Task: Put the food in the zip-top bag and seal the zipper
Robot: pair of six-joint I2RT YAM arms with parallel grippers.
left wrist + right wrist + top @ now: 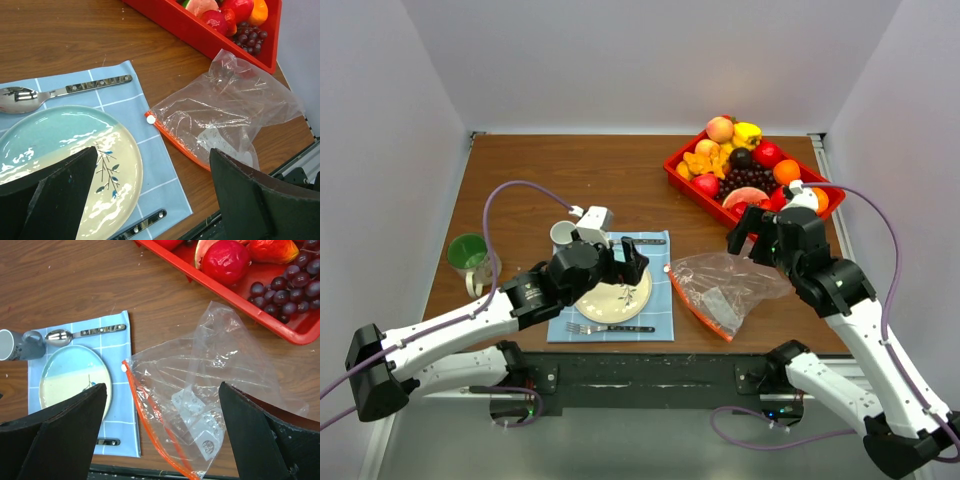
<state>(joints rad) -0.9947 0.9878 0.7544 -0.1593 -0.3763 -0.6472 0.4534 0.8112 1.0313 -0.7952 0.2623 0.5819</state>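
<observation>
A: Where is the zip-top bag?

B: The zip-top bag (725,288) lies flat on the brown wooden table (550,170), between a blue checked cloth placemat (663,300) and a red plastic tray (682,177). It is clear, crinkled film. Its orange-red zipper (698,305) runs along the edge just beside the placemat.

A: And the food?

B: The food (745,160) is heaped in the tray at the table's far right, apart from the bag.

A: The hands?

B: The left hand (628,262) hovers over a glossy round plate (615,300), fingers spread, holding nothing. The right hand (747,232) hangs over the bag's far end, also spread and empty.

A: How do the views differ?

B: Only the overhead view shows the whole heap, and a green cup (468,253) at the left. The right wrist view brings dark round grapes (292,287) and a shiny red apple (225,262) close. The left wrist view shows a steel spoon (30,97) and a leaf sprig painted on the plate.
</observation>
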